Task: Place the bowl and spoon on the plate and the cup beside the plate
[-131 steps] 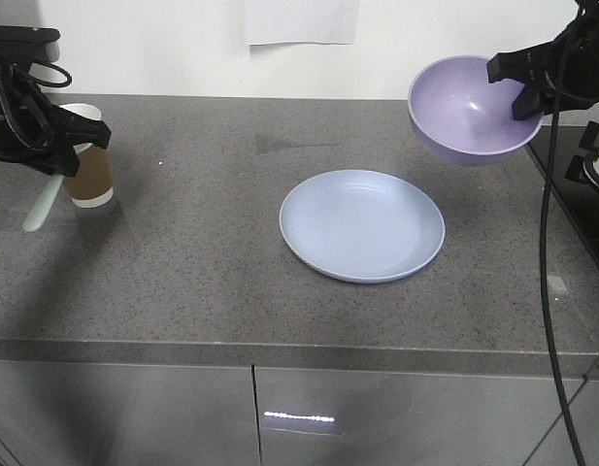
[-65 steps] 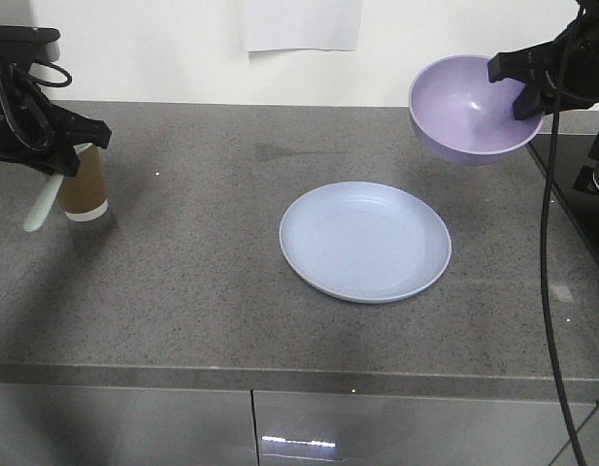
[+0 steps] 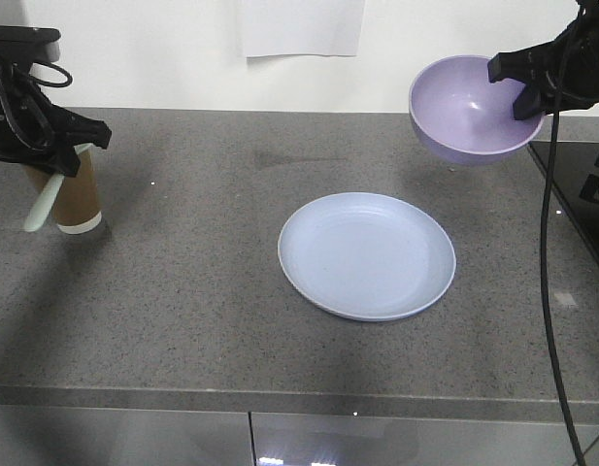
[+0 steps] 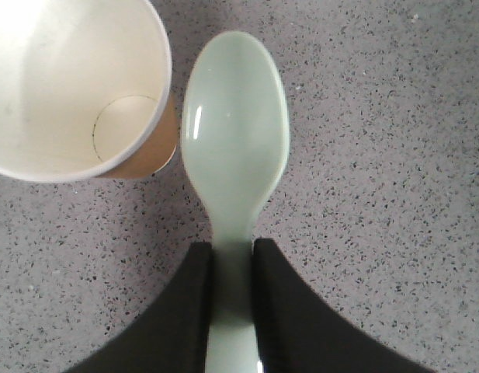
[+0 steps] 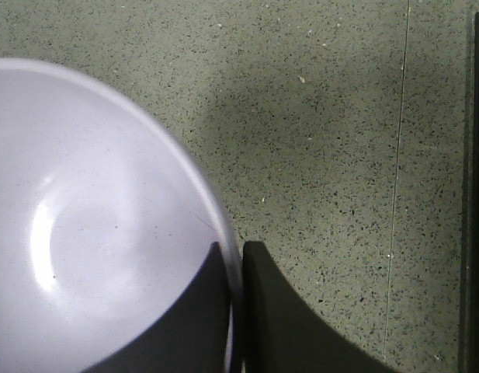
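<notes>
The pale blue-lilac plate (image 3: 367,255) lies flat on the grey counter, mid-right, with nothing on it. My right gripper (image 3: 525,97) (image 5: 237,252) is shut on the rim of the lavender bowl (image 3: 469,107) (image 5: 91,233), held in the air, tilted, above and to the right of the plate. At the far left my left gripper (image 3: 58,167) (image 4: 233,249) is shut on the handle of the mint-green spoon (image 3: 42,204) (image 4: 235,140), which hangs above the counter. The brown paper cup (image 3: 71,199) (image 4: 68,78) stands upright right beside the spoon's scoop.
A black cooktop (image 3: 581,184) lies at the counter's right end, under the right arm. A black cable (image 3: 547,291) hangs down on the right. A white sheet (image 3: 301,24) is on the back wall. The counter's front edge (image 3: 280,393) runs above grey cabinet doors.
In the front view the plate and the cup have slid lower, and the cup also leftward. Both grippers keep their places in the picture and still hold the bowl and spoon.
</notes>
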